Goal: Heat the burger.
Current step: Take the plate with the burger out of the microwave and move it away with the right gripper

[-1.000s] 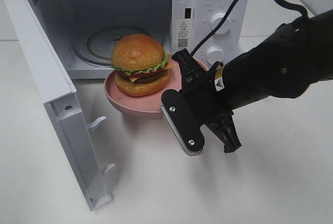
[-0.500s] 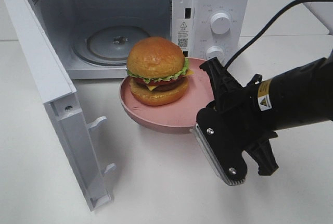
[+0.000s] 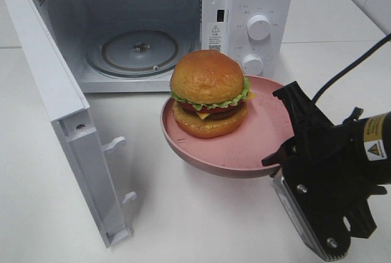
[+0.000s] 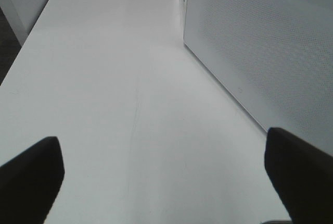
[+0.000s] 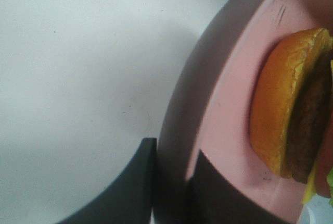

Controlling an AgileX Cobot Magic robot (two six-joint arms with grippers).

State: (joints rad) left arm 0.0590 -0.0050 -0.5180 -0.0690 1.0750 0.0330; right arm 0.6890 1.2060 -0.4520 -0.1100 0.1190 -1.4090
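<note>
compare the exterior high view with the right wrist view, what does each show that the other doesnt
Only the exterior high view shows the microwave, its open door, the glass turntable and the two knobs.

Only the right wrist view shows up close the right gripper shut on the plate's rim, one of its fingers under it and one above.

Both show the burger on the pink plate above the white table.

The right arm [image 3: 360, 153] is matte black with a black cable [image 3: 351, 70] trailing off it, a yellow-and-white warning label [image 3: 374, 139], and a grey ribbed strip with two silver screws [image 3: 299, 188]. The left fingers [image 4: 31, 179] are plain black.
</note>
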